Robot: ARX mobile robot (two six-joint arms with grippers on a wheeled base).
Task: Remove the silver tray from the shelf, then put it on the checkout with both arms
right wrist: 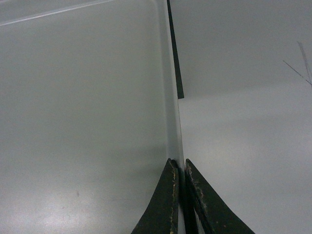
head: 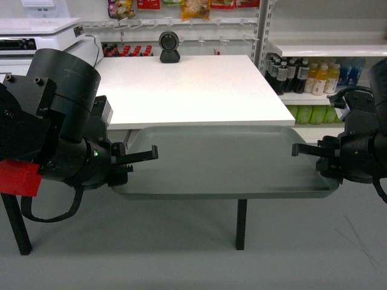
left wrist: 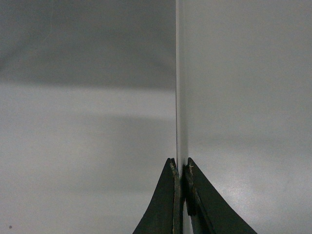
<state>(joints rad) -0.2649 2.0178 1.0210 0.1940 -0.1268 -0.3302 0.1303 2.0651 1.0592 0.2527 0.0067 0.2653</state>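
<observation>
Across the lower middle of the head view, you have the silver tray [head: 224, 163] hanging level in the air between both arms, its far long edge just in front of and slightly below the near edge of the white bench [head: 193, 90], which is the checkout. Your left gripper [head: 138, 158] has its fingers [left wrist: 168, 204] pressed together on the tray's left short rim; the left wrist view shows the thin rim edge-on, pinched between the two dark tips. Your right gripper [head: 309, 151] does the same at the right short rim, and in the right wrist view its fingers [right wrist: 168, 204] clamp the raised edge with the tray's flat floor filling the left of the frame. A red block [head: 18, 178] sits on the left arm at the lower left. One black bench leg [head: 241, 223] shows under the tray. On the bench's far side stands a small black scanner [head: 170, 47], with a white scale [head: 42, 33] at the upper left. Drink bottles [head: 308, 75] line the store shelf [head: 326, 48] at the upper right
</observation>
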